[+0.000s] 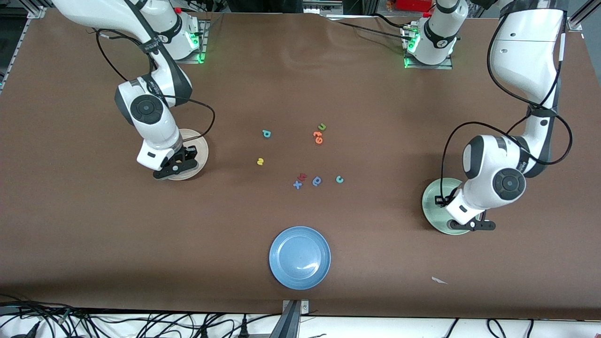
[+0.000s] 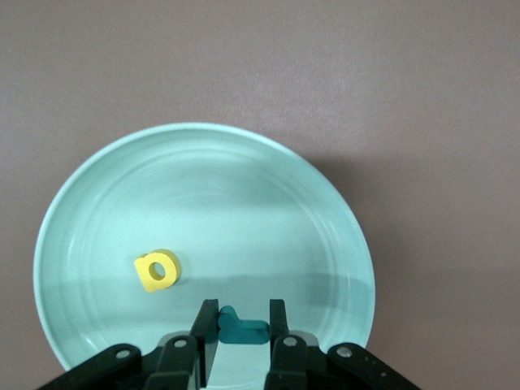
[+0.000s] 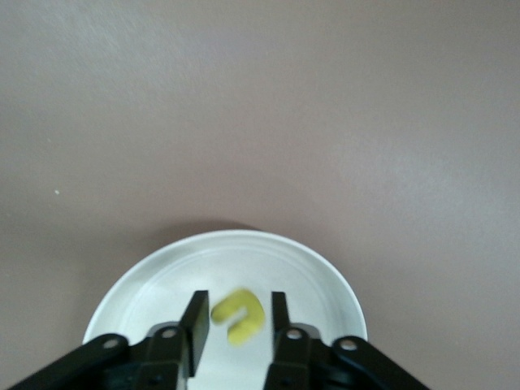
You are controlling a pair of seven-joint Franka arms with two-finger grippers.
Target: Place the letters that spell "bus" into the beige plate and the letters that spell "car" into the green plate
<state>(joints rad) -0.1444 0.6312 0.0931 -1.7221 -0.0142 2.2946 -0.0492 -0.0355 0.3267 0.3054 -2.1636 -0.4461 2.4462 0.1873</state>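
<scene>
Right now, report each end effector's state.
Left end effector: closed over the green plate, teal letter between its fingers.
Right end effector: open over the beige plate, yellow letter dropping.

Brown tabletop (image 1: 117, 244), one continuous surface. Directly on it: beige plate (image 1: 201, 149) toward the right arm's end; green plate (image 1: 429, 206) toward the left arm's end; blue plate (image 1: 300, 257) nearest the front camera. Loose letters lie mid-table: teal "b" (image 1: 266, 134), yellow "s" (image 1: 260, 161), green "u" (image 1: 322, 126) touching orange letters (image 1: 318, 137), teal "c" (image 1: 339, 179), blue rounded letter (image 1: 317, 181), blue "x" (image 1: 297, 184)
</scene>
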